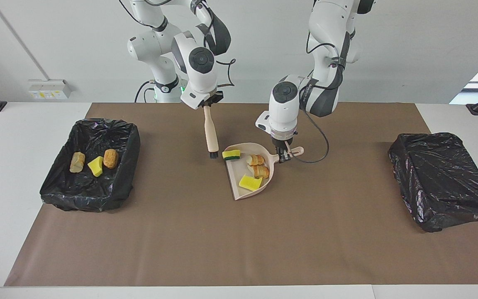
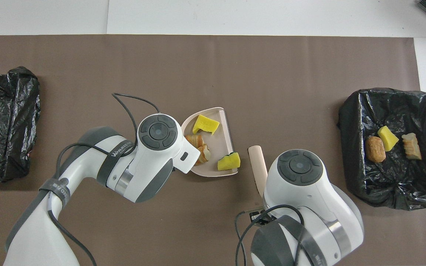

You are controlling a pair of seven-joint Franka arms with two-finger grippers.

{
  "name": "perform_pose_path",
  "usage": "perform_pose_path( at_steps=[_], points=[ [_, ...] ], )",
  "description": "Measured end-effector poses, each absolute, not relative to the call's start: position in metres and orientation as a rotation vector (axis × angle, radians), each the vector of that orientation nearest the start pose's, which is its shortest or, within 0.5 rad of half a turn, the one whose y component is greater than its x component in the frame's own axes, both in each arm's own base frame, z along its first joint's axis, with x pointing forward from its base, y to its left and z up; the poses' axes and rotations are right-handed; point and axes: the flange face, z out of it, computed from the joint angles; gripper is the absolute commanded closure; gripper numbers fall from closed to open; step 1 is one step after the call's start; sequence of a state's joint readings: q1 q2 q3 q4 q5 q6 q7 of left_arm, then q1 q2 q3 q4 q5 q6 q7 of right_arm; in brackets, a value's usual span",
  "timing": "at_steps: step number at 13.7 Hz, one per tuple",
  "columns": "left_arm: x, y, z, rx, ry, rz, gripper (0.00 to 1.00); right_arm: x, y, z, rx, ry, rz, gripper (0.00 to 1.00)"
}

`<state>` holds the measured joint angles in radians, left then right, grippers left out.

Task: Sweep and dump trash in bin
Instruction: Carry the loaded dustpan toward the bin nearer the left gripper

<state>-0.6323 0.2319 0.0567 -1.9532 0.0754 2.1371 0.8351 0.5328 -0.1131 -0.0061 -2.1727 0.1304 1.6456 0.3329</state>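
Note:
The beige dustpan (image 1: 241, 168) (image 2: 218, 144) sits mid-table with trash in it: a green-faced sponge (image 1: 231, 155) (image 2: 229, 162) at its mouth, a yellow sponge (image 1: 250, 182) (image 2: 205, 124) and two bread pieces (image 1: 257, 165) (image 2: 198, 146). My left gripper (image 1: 282, 155) is shut on the pan's handle (image 1: 296, 150). My right gripper (image 1: 206, 105) is shut on the brush (image 1: 210, 133) (image 2: 257, 166), which is held roughly level, bristles down, beside the pan's mouth. The bin (image 1: 133, 139) (image 2: 346, 118) at the right arm's end holds three more scraps (image 1: 95, 166) (image 2: 386, 137). In the overhead view both grippers are hidden under their wrists.
A second bin lined with a black bag (image 1: 444, 178) (image 2: 2, 122) stands at the left arm's end. A brown mat (image 1: 239, 241) covers the table between the bins. A cable (image 1: 320, 145) loops off the left wrist beside the pan handle.

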Motion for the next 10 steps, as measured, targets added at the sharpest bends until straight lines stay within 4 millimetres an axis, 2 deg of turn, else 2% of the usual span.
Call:
perform_pose_path(
  at_steps=[2, 5, 8, 10],
  points=[
    [0.513, -0.303, 0.373, -2.286, 2.052, 0.053, 1.00, 0.393, 0.242, 0.416, -3.124, -0.241, 0.684, 1.00],
    [0.526, -0.262, 0.406, -2.277, 2.064, 0.029, 1.00, 0.384, 0.249, 0.418, -3.173, -0.061, 0.708, 1.00],
    [0.540, -0.188, 0.442, -2.290, 2.082, 0.049, 1.00, 0.358, 0.280, 0.424, -3.136, 0.132, 0.736, 1.00],
    [0.548, -0.127, 0.467, -2.279, 2.096, 0.024, 1.00, 0.343, 0.297, 0.424, -3.068, 0.144, 0.703, 1.00]
  ],
)
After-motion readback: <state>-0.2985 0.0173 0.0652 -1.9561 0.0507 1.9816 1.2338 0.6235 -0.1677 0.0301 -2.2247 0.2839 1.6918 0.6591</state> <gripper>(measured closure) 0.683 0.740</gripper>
